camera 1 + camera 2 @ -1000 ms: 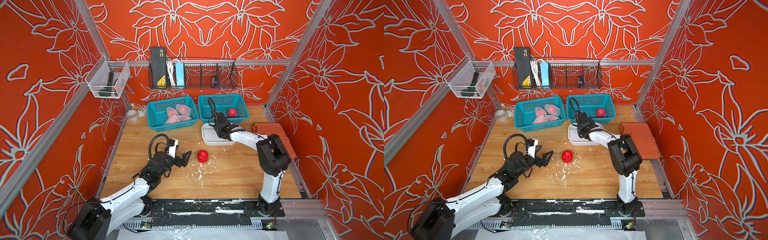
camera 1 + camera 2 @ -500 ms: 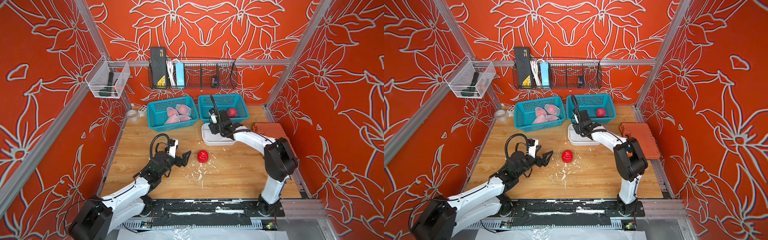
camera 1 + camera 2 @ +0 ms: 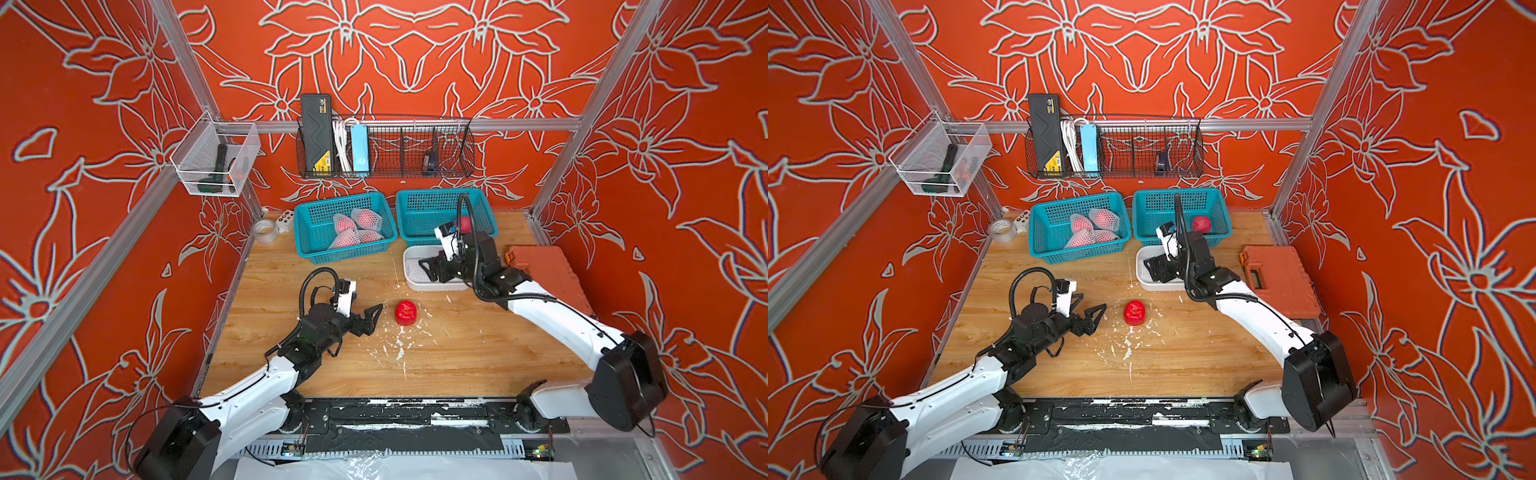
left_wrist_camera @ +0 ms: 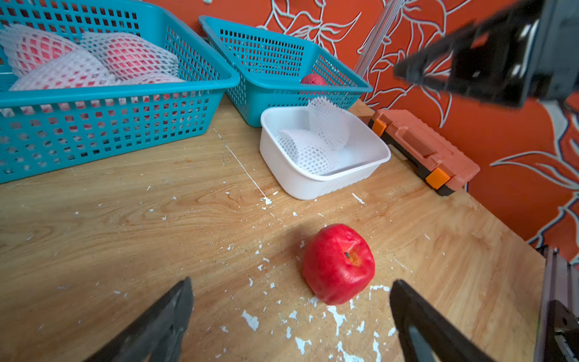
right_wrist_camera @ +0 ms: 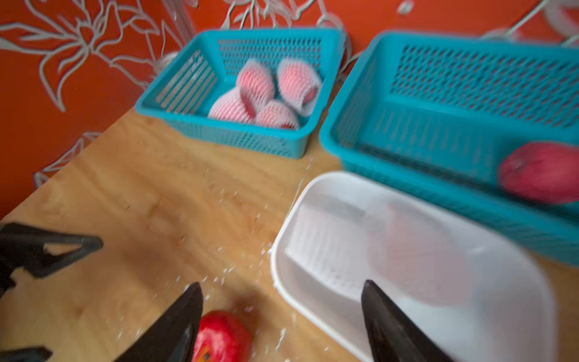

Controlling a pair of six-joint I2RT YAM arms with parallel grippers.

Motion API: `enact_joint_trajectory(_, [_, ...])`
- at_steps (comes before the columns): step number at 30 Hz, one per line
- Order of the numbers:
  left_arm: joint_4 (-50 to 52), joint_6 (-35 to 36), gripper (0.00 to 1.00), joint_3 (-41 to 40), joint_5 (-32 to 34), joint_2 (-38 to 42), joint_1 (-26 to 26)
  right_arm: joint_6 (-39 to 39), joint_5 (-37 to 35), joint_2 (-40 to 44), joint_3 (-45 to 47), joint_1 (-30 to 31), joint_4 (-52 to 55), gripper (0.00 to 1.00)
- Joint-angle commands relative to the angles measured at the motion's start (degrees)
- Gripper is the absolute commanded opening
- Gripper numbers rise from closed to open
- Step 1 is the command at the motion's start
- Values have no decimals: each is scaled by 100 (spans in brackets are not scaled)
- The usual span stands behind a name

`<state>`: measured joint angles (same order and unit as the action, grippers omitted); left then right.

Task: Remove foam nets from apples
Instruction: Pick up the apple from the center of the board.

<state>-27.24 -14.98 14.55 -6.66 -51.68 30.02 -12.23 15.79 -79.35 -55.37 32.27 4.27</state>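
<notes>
A bare red apple [image 3: 406,312] [image 3: 1134,312] lies on the wooden table. My left gripper [image 3: 372,318] [image 4: 289,291] is open just to its left, with the apple [image 4: 338,263] ahead of the jaws and untouched. My right gripper [image 3: 428,268] [image 5: 282,291] hovers open and empty over the white tray [image 3: 409,272]. Two loose foam nets [image 4: 310,152] are in that tray, one tilted up on end [image 4: 329,125]. Several netted apples [image 3: 353,228] [image 3: 1092,228] fill the left blue basket [image 3: 307,245]. One bare apple [image 3: 1201,224] sits in the right blue basket [image 3: 415,208].
An orange tool case [image 3: 544,274] lies at the table's right edge, right of the tray. A tape roll [image 3: 266,230] sits at the back left. White foam flakes [image 3: 399,349] litter the table's middle. A wire rack [image 3: 386,149] hangs on the back wall.
My right gripper has opened over the white tray and let go of a foam net, and that arm has lifted and drawn back a little. The left arm has stayed put.
</notes>
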Motion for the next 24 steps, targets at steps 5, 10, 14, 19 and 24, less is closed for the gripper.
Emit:
enact_joint_trajectory(5, [632, -329, 98, -103, -447, 169, 71, -449, 39, -285, 771, 823, -96, 89])
enact_joint_trajectory(10, [533, -347, 98, -267, -477, 166, 129, -563, -328, -661, 646, 1114, -14, 97])
enact_joint_trajectory(14, [473, -335, 98, -249, -456, 6, 136, -508, -896, -984, 503, 1282, -14, 98])
enact_joint_trajectory(19, [485, -299, 98, -152, -364, -94, 136, -297, -628, -1410, 285, 1432, -52, 97])
enact_joint_trajectory(24, [433, -254, 98, -162, -251, -138, 136, -239, -534, -1739, 161, 1521, -55, 86])
